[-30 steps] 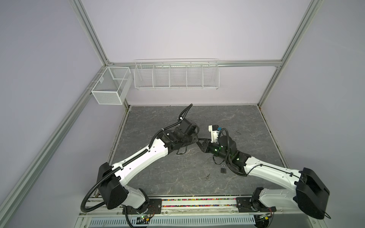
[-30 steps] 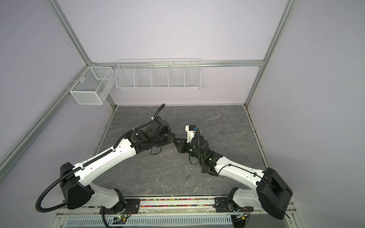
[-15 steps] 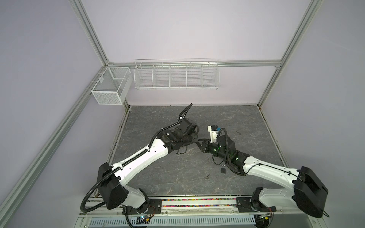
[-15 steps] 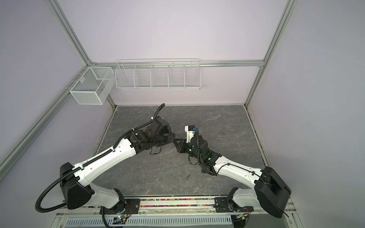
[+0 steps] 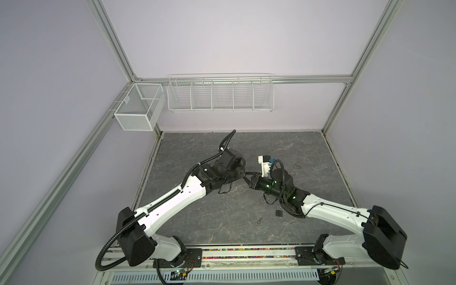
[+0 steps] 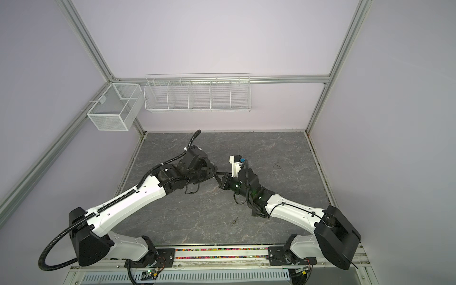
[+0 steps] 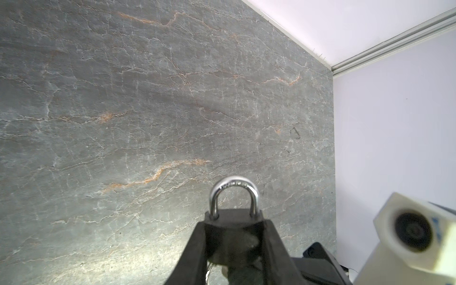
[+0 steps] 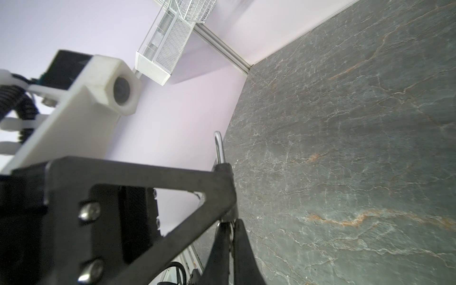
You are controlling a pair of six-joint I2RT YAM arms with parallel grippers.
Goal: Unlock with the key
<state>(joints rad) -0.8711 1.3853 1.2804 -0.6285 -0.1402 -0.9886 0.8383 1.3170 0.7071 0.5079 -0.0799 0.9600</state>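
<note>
1. Both arms meet over the middle of the grey, stone-veined tabletop (image 5: 222, 209), wrists almost nose to nose in both top views.
2. The left gripper (image 7: 235, 222) is clamped on the black padlock with a silver shackle (image 7: 234, 214), with one black finger (image 7: 197, 246) pressed against either side of the body.
3. The shackle pokes out past the fingertips, and both its legs run down into the body.
4. So the padlock is up off the tabletop, held in the air between the two grippers.
5. The right gripper (image 8: 230, 224) comes in at the padlock's underside with its fingers pinched tight together. A glint of a small silver key (image 8: 230, 231) shows between them (only a sliver, so how deep it sits in the lock I cannot tell).
6. From the right wrist the padlock is edge-on, its shackle a thin bright loop above the left gripper's triangular finger.
7. Down on the tabletop, a second small dark padlock (image 5: 279, 211) lies just beside the right forearm.
8. A thin little metal piece (image 5: 259, 220) lies near it, toward the front edge; the two are apart.
9. On the back wall hangs a white wire rack with dividers (image 5: 220, 95), with a white mesh basket (image 5: 138, 108) fixed to the left rail.
</note>
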